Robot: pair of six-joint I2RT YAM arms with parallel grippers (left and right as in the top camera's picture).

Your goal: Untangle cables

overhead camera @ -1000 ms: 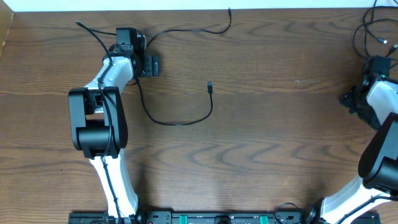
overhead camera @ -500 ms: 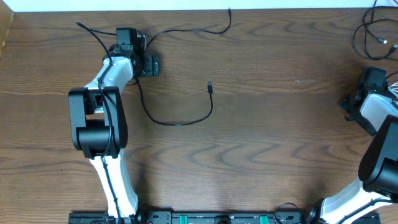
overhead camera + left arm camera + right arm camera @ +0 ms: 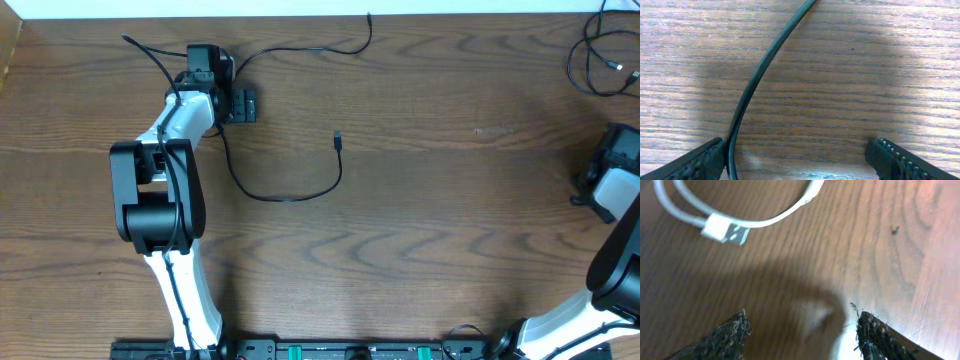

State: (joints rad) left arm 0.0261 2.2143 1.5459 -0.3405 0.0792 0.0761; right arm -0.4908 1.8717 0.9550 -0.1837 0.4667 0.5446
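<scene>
Two arms work at a wooden table [image 3: 450, 230], one at each side. The left arm [image 3: 155, 195] reaches toward the far left part of the table, where black cables lie spread out. One black cable [image 3: 290, 198] runs from beside the arm in a wide loop toward the middle of the table and ends in a small plug [image 3: 338, 137]. A second strand [image 3: 300, 48] leaves the arm's head and runs along the far edge, and a third [image 3: 145, 55] slants off toward the far left corner. The arm covers the spot where they meet, so they may be one cord or several.

Seen from the left wrist, the left claw [image 3: 800, 160] stands wide open just above the wood. A black cord [image 3: 755, 85] curves down past the inner edge of one fingertip [image 3: 695, 162], touching it or just beside it, but nothing is pinched.

A loose tangle of black cables [image 3: 585, 65] lies in the far right corner, well apart from the right arm [image 3: 615, 240] at the table's right edge. The right claw [image 3: 802, 335] has its fingers apart with only bare wood between them and holds nothing. Beyond it lies a white cable [image 3: 775, 220] in a curve, its flat plug [image 3: 722, 230] resting on the table, clear of both fingers.
</scene>
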